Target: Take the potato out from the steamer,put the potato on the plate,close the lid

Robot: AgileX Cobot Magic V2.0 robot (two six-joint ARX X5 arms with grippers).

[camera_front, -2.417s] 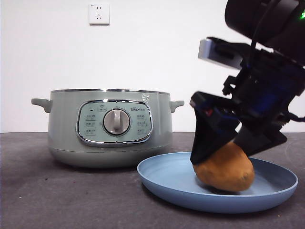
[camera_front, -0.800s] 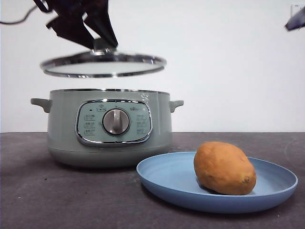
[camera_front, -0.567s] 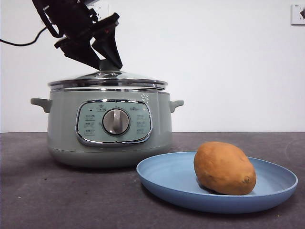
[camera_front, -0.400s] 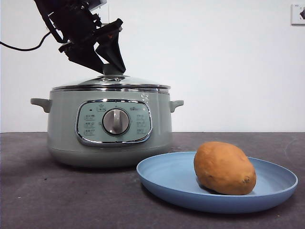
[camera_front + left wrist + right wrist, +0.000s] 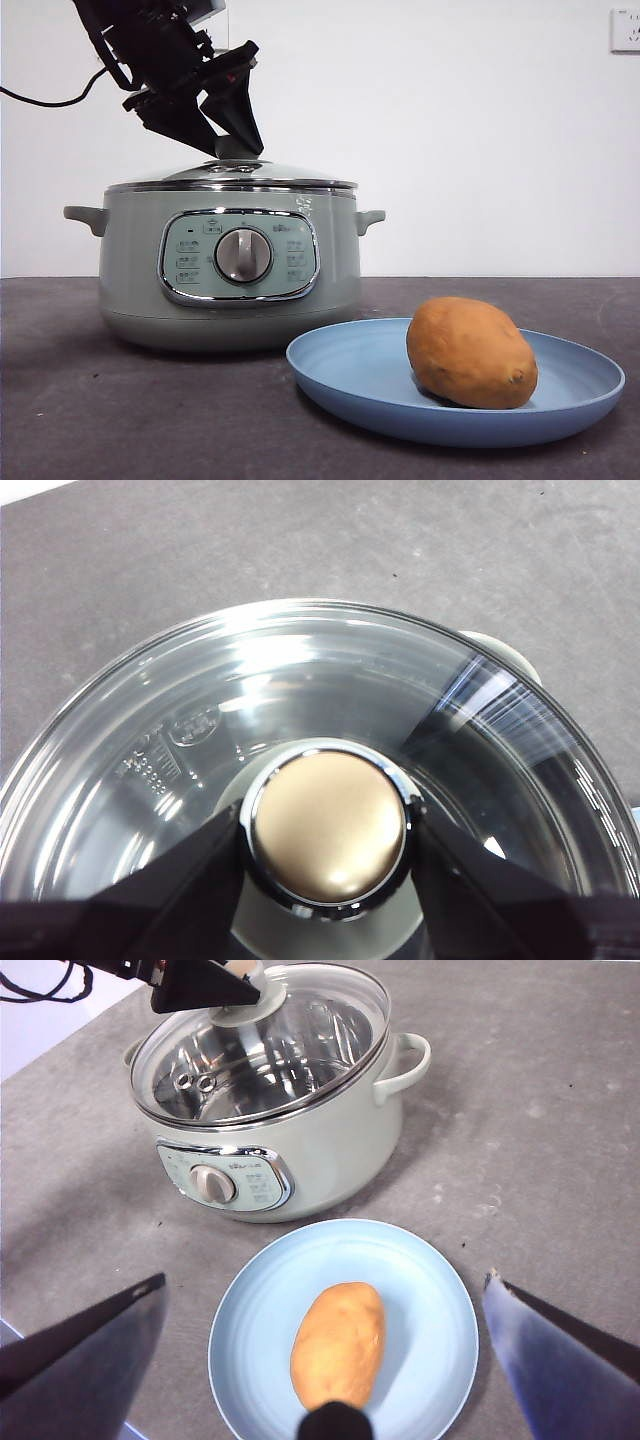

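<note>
The lid (image 5: 232, 178) is set flat on top of the steamer (image 5: 230, 268), and its shiny rim sits all the way round the pot's edge. The knob (image 5: 328, 825) in the middle of the lid is pinched by the left gripper (image 5: 328, 830), with one black jaw pressed on each side of it. In the front view this gripper (image 5: 236, 140) is seen coming down at a slant from the top corner onto the lid.

The potato (image 5: 471, 352) is laid on its side on the plate (image 5: 350, 385). The plate is placed on the dark table (image 5: 120, 420), just in front of the steamer and a little to one side. The two are close, but it cannot be told whether they touch.

The right gripper (image 5: 325, 1360) is held high above the plate. Its two jaws are spread wide apart, and nothing is held between them. The potato and the whole steamer are seen below it.
</note>
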